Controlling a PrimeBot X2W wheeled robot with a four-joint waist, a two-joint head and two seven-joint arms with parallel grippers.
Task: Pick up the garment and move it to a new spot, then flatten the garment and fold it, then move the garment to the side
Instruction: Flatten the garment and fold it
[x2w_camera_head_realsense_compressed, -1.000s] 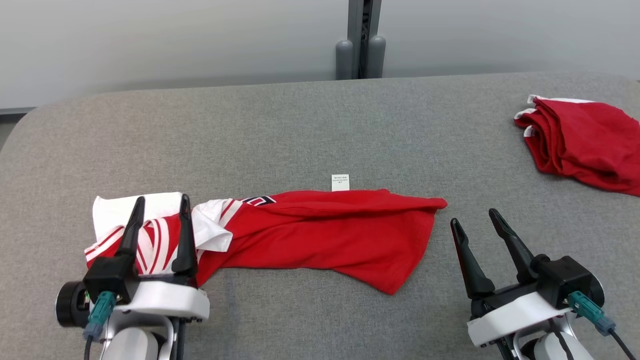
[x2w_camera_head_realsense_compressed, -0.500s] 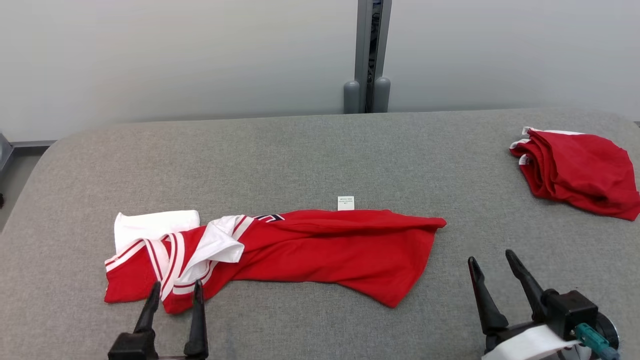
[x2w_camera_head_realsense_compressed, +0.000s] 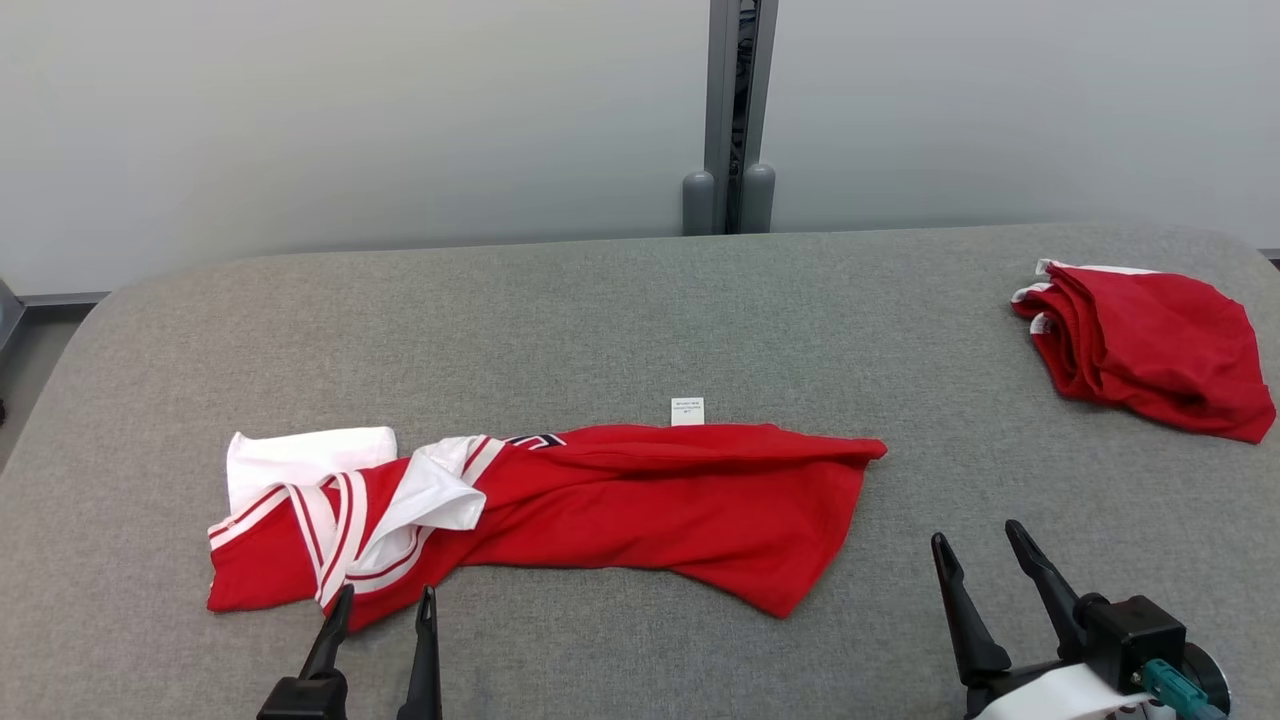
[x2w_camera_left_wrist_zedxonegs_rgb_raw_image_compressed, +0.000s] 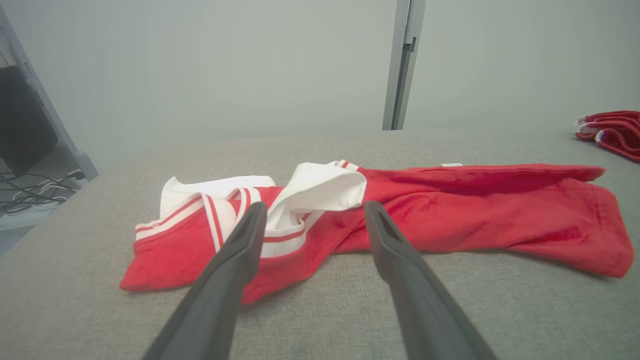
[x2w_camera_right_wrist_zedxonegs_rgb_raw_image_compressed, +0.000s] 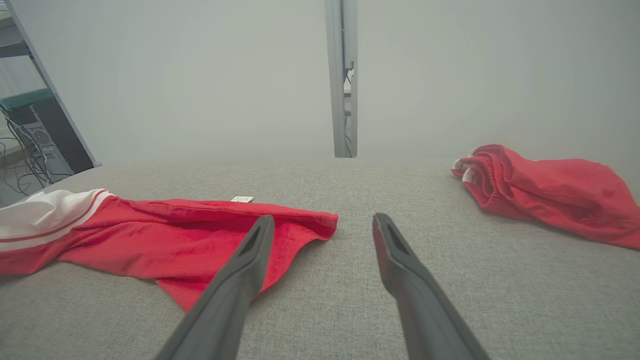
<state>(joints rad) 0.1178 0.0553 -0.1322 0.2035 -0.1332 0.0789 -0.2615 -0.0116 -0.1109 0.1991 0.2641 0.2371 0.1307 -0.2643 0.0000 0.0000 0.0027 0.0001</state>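
Left fingers (x2w_camera_head_realsense_compressed: 328, 640) and right fingers (x2w_camera_head_realsense_compressed: 962, 620) stand spread and empty at the near edge; the red-and-white shirt (x2w_camera_head_realsense_compressed: 640, 510) lies rumpled in a long strip across the worktop (x2w_camera_head_realsense_compressed: 600, 320), so flattening, folding and moving it aside seem left to do

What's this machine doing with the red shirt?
A two-armed robot is working on a red and white jersey, which lies crumpled on a grey padded table. Its left jaws stand open near the collar end, its right jaws open near the other end; neither holds anything. A second red garment lies at the far right.
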